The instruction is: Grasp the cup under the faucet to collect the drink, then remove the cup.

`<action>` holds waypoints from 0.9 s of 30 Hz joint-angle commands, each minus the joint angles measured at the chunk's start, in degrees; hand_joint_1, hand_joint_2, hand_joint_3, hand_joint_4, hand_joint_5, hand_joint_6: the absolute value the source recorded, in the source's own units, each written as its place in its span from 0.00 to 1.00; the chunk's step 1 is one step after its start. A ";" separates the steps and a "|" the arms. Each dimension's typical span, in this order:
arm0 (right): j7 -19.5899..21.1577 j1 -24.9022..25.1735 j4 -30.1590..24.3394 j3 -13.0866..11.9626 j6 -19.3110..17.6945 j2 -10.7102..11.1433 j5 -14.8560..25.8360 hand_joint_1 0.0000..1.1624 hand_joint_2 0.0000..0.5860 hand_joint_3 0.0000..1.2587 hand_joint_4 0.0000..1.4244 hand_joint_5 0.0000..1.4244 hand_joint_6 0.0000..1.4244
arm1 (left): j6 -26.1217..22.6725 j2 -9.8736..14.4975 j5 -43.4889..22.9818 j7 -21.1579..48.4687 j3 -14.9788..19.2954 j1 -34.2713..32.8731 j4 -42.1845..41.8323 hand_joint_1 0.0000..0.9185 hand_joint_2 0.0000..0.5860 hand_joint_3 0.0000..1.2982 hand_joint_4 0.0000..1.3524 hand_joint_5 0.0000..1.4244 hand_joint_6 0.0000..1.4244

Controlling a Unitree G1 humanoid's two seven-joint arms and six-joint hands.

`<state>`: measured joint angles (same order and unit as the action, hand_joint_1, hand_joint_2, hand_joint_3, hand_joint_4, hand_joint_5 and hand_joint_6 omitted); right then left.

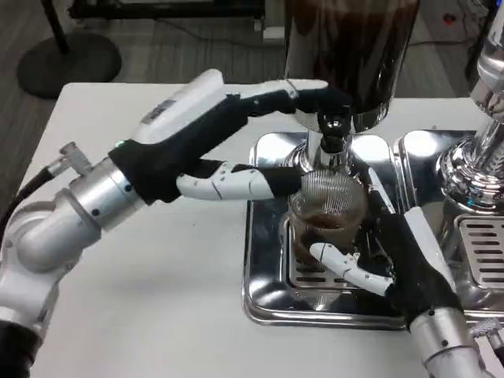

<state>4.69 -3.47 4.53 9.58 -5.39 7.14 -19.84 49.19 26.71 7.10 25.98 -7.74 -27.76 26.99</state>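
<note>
A clear ribbed cup (327, 209) with brown drink in its lower part stands on the drip tray (264, 303), right under the faucet (332, 134) of the dark drink dispenser (350, 47). My right hand (394, 256) is open at the cup's right and front, its fingers still spread near the base. My left hand (228, 146) reaches in from the left; its upper fingers rest on the faucet lever, and a lower finger hangs in the air by the cup's rim.
A second chrome dispenser base (472, 169) with its own grated tray (482, 248) stands to the right. The white table (157, 299) spreads to the left and front. A black round stand base (67, 59) sits on the floor behind.
</note>
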 commanded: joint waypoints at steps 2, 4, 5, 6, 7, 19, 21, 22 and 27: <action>0.54 0.87 0.85 0.10 -0.29 -0.32 -0.03 0.54 0.29 0.00 0.00 0.00 0.13 | -0.70 0.62 -1.09 -0.73 1.86 0.49 0.28 0.00 0.10 0.18 0.14 0.18 0.22; 0.62 1.04 1.03 0.16 -0.30 -0.29 -0.16 0.54 0.29 0.00 0.00 0.00 0.13 | -1.40 0.78 -1.51 -0.76 2.60 0.67 0.54 0.00 0.11 0.18 0.14 0.18 0.22; 0.65 1.17 1.16 0.18 -0.30 -0.28 -0.22 0.54 0.29 0.00 0.00 0.00 0.13 | -1.90 0.91 -1.70 -0.81 3.11 0.77 0.70 0.00 0.11 0.18 0.14 0.18 0.22; 0.71 1.29 1.27 0.21 -0.30 -0.29 -0.27 0.54 0.29 0.00 0.00 0.00 0.13 | -2.26 0.96 -1.78 -0.80 3.50 0.83 0.81 0.00 0.11 0.18 0.14 0.18 0.22; 0.73 1.36 1.35 0.22 -0.30 -0.30 -0.27 0.54 0.29 0.00 0.00 0.00 0.13 | -2.69 1.05 -1.79 -0.83 3.91 0.97 0.84 0.00 0.11 0.18 0.14 0.18 0.22; 1.75 1.90 2.00 0.35 -0.78 -0.50 -0.47 0.54 0.30 0.00 0.00 0.03 0.17 | -5.92 3.12 -2.00 -1.69 7.60 4.84 1.44 0.00 0.14 0.22 0.18 0.19 0.26; 2.13 1.79 1.95 0.39 -0.94 -0.53 -0.62 0.54 0.30 0.00 0.00 0.03 0.17 | -6.24 3.43 -1.89 -1.67 7.84 5.56 1.58 0.00 0.14 0.22 0.18 0.19 0.26; 2.33 1.71 1.90 0.43 -1.01 -0.54 -0.71 0.54 0.29 0.00 0.00 0.04 0.18 | -6.41 3.61 -1.81 -1.66 7.91 5.86 1.59 0.00 0.16 0.22 0.19 0.19 0.26; 3.52 1.41 1.80 0.51 -1.45 -0.68 -1.23 0.56 0.29 0.04 0.03 0.09 0.21 | -7.37 4.66 -1.54 -1.73 8.16 7.60 1.81 0.00 0.18 0.23 0.20 0.19 0.26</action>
<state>6.81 -2.04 6.34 9.99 -5.49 6.92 -20.68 42.51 30.58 5.15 25.01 -0.16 -21.21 28.26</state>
